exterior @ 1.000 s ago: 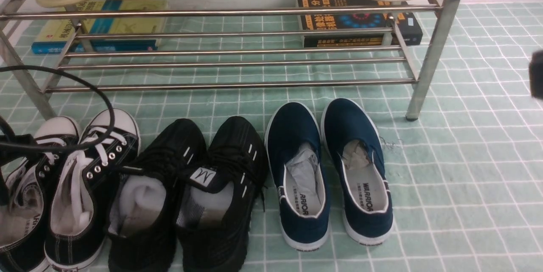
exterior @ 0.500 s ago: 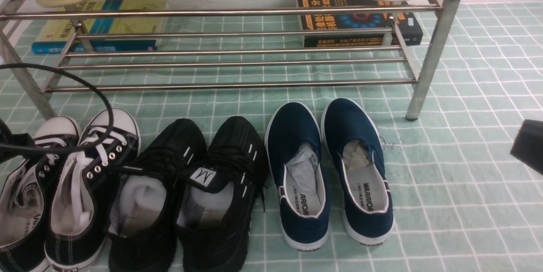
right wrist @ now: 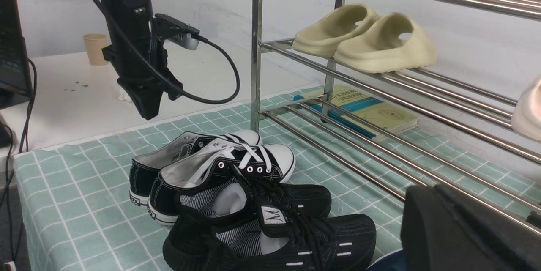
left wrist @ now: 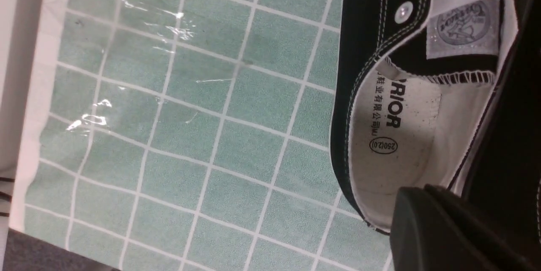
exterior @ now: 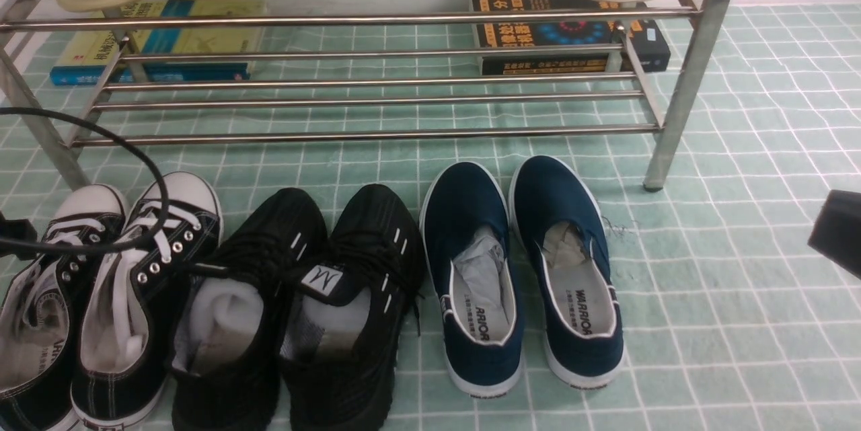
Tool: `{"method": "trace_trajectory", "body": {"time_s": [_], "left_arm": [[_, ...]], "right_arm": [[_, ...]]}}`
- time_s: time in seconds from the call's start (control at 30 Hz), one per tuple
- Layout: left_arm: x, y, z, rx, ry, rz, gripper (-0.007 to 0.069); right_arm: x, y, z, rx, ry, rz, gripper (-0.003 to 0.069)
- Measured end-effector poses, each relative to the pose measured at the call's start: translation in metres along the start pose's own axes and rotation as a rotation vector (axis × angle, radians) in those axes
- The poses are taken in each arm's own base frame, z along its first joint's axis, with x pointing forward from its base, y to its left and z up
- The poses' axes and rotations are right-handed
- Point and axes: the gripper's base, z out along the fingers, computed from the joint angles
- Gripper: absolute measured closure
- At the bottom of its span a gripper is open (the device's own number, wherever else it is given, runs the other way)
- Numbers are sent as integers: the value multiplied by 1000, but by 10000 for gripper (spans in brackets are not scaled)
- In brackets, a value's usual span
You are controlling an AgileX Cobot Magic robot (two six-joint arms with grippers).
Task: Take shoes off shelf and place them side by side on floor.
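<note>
Black knit shoes sit side by side on the mint-green floor, toes pointing at the shelf, each stuffed with white filling. They lie in front of the shelf's lower tier, touching each other, in the middle of a row of three pairs: black canvas sneakers with white toe caps lie against them toward the floor's left edge, and navy slip-ons sit just beside them toward the right edge. Cream slides rest on the shelf's upper tier, and books lie on the floor under the shelf. The left end effector hangs above the canvas sneakers, its fingers pressed together and holding nothing. The right end effector shows only as a dark shape at the right edge, clear of every shoe, likewise closed and empty.
</note>
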Motion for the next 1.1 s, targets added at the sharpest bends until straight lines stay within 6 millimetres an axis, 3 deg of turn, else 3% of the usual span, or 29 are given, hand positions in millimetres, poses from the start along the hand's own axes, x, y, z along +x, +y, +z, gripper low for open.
{"method": "trace_trajectory", "body": {"time_s": [0.13,0.3,0.53,0.57,0.67,0.77,0.9,1.1], "left_arm": [[0,0,0,-3,-1,2,622],[-1,0,0,5,-13,-1,620],[-2,-1,0,16,-24,-7,616],[-2,-2,0,17,-24,-7,616],[-1,-1,-3,19,-37,-1,616],[0,0,-9,26,-60,7,616],[9,1,-33,72,-148,26,615],[33,4,-75,153,-286,41,613]], "right_arm": [[5,0,-2,0,1,1,659],[29,-7,-8,70,35,2,657],[110,-27,-41,409,129,26,655],[112,-27,-42,409,129,26,655],[146,-30,-56,560,218,63,652],[161,-30,-61,617,269,87,650],[189,-31,-68,700,350,131,645],[188,-31,-70,741,309,116,642]]}}
